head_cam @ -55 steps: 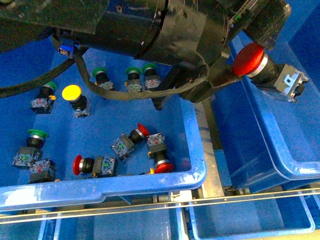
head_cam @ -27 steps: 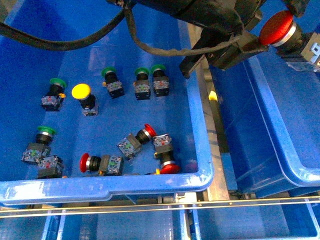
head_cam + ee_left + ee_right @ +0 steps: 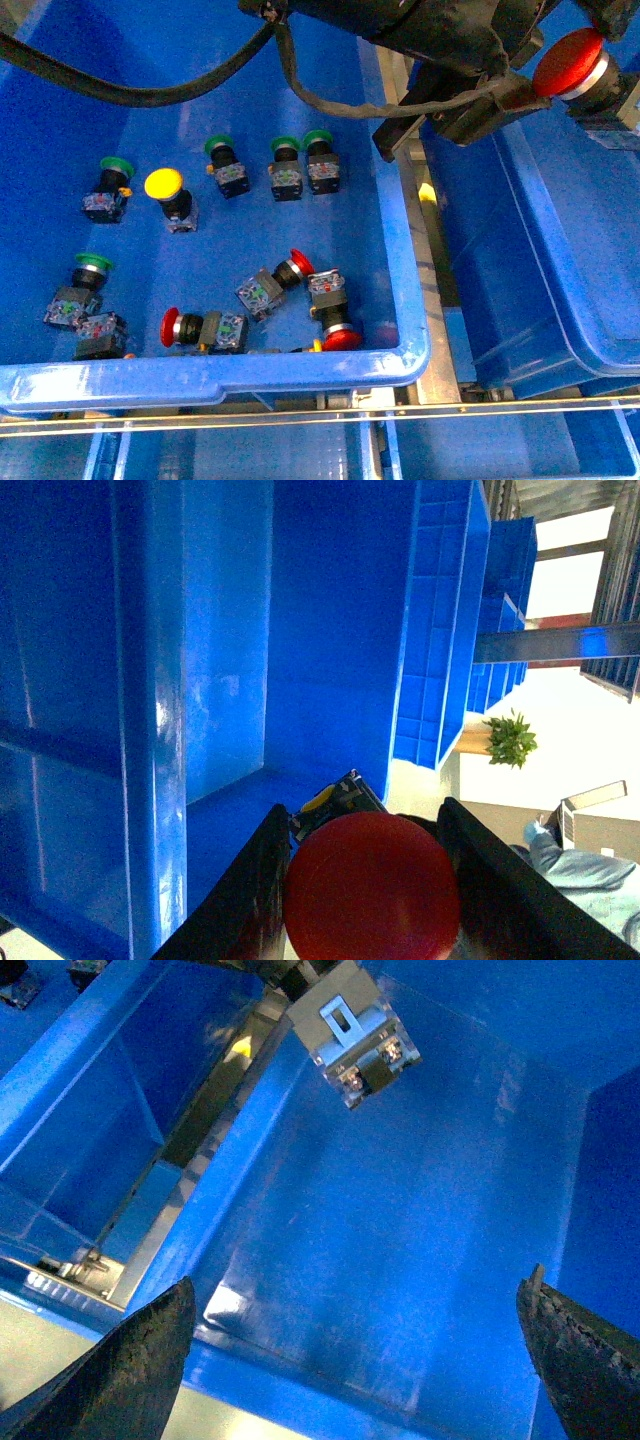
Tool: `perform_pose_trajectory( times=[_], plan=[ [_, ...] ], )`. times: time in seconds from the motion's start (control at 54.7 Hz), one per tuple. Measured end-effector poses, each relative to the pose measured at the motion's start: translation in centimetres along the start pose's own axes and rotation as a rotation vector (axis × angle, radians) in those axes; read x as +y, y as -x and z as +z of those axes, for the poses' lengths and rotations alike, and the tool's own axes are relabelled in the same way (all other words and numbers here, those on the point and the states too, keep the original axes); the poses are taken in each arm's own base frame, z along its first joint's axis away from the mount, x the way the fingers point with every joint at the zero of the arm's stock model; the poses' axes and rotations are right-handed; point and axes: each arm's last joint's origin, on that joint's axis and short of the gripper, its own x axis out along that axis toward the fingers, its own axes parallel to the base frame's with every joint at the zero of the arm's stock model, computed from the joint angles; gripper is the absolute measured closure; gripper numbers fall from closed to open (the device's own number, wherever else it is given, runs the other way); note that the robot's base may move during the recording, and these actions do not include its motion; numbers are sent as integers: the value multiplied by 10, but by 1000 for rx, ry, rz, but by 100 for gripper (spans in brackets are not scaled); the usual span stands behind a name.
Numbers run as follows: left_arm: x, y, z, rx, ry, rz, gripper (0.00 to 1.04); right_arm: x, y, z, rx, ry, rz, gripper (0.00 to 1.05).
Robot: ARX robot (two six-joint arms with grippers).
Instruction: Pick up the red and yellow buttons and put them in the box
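Front view: red button [image 3: 568, 62] held up at the top right, above the box [image 3: 600, 352], clear of its walls and floor. In the left wrist view, clamped between the two dark fingers [image 3: 262, 880] of the left gripper [image 3: 362, 825], round red cap facing the camera, glossy blue wall behind it. In the right wrist view, shown from the other end, grey contact block hanging over the bare blue inside of the box. Right gripper [image 3: 357, 1280] spread wide and holding nothing, one finger at each side of that picture, likewise over the box.

In the front view, to the left of the box and just beside it, a second blue bin [image 3: 200, 382] with the rest. One yellow button [image 3: 165, 186] cap up, towards the left. Three red buttons lying on their sides near the front wall: one [image 3: 172, 327] alone, two [image 3: 298, 265] [image 3: 340, 338] close together. Five green-capped buttons [image 3: 285, 146] scattered, three in a row at the back, two at the left.
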Motion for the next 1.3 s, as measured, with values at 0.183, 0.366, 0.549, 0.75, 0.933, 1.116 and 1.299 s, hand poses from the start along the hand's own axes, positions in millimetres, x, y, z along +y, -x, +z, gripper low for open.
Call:
perform_pose_trajectory(
  times=[0.183,0.366,0.549,0.75,0.933,1.116,1.299],
  plan=[
    [7,0,0,-3,10,13,69,-7,-25,4,-15,73,1,7],
    [8,1,1,-6,12,16,69,-12,-45,17,-51,152,11,7],
    [8,1,1,-6,12,17,69,-9,-60,23,-49,213,54,7],
    [8,1,1,-6,12,17,69,-5,-72,29,-79,268,69,7],
    [8,1,1,-6,13,19,69,-6,-82,32,-83,301,69,7],
    [9,1,1,-5,14,21,69,-9,-90,36,-95,320,57,7],
    [10,0,1,-5,14,27,69,-12,-92,41,-107,327,44,7]
  ],
)
